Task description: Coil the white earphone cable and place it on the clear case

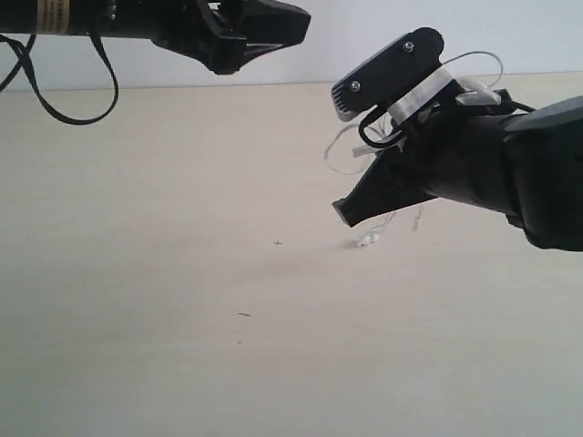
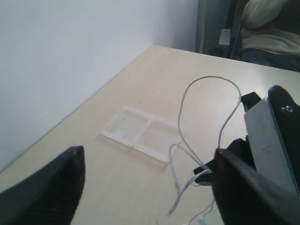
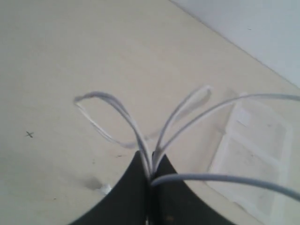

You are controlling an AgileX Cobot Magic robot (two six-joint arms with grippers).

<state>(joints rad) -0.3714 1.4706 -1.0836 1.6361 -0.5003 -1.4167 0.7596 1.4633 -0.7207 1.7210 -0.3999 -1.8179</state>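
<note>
Clear case [image 2: 143,135] flat on tbl [image 2: 154,70], cable [image 3: 220,178] in R gripper [image 3: 151,161]

pale beige table [image 1: 182,346], clear case [image 2: 140,133] lying flat

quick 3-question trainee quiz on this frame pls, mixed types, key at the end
1. True or false: the white earphone cable lies coiled on the clear case.
2. What holds the cable? A. the right fingers, shut on it. B. nothing, it lies loose. C. the case, shut on it.
3. Fill in: the clear case lies opened flat on the ___.
Key: 1 false; 2 A; 3 table.
</note>
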